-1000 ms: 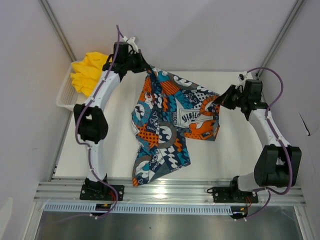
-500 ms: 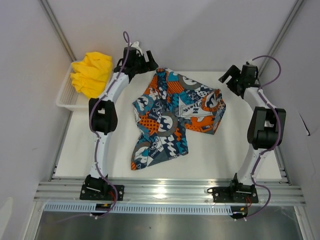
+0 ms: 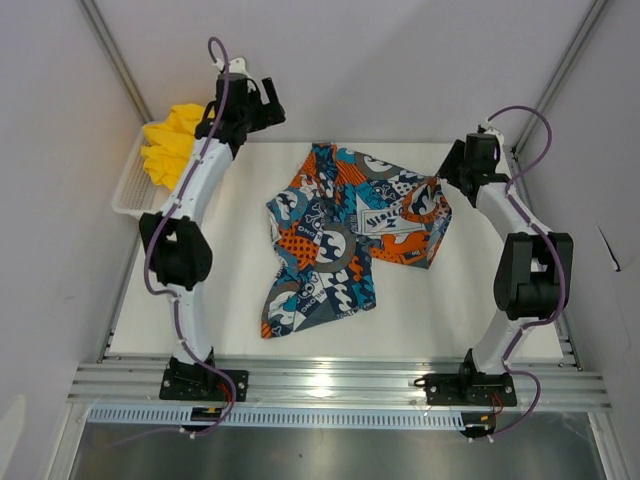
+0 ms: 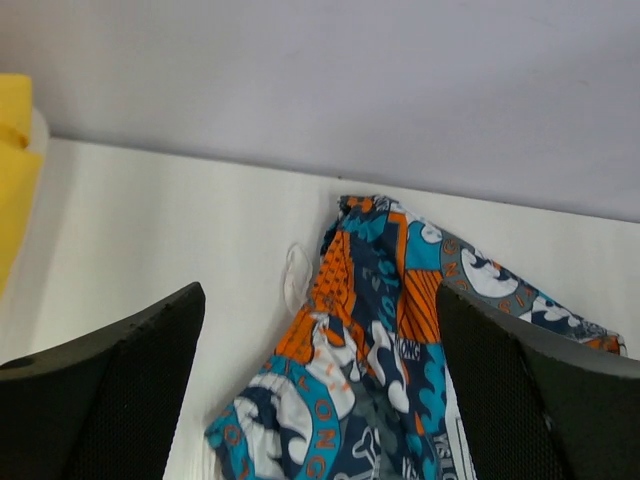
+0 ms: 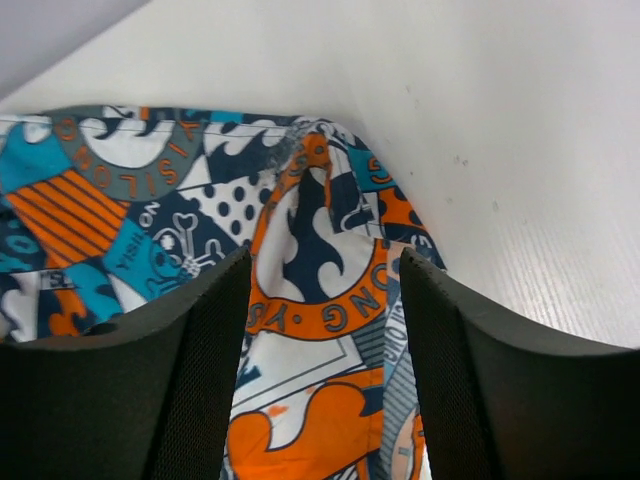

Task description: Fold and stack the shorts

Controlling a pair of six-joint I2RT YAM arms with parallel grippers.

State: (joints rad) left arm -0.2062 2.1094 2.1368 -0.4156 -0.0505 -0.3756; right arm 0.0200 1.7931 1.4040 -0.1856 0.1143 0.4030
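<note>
Printed shorts (image 3: 330,240) laid out just ahead of both jaws, which are open and empty. Guessing next: pinch an edge, fold.

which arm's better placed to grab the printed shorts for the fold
Right, likely: the right gripper hangs open just over a corner of the printed shorts, while the left gripper, open too, sits off the cloth.

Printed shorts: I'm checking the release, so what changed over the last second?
The left gripper and right gripper opened and released the printed shorts, which fell from hanging between them to lying rumpled on the table. The left gripper drew back toward the far-left corner, the right toward the far-right edge. The yellow shorts stayed in the basket.
</note>
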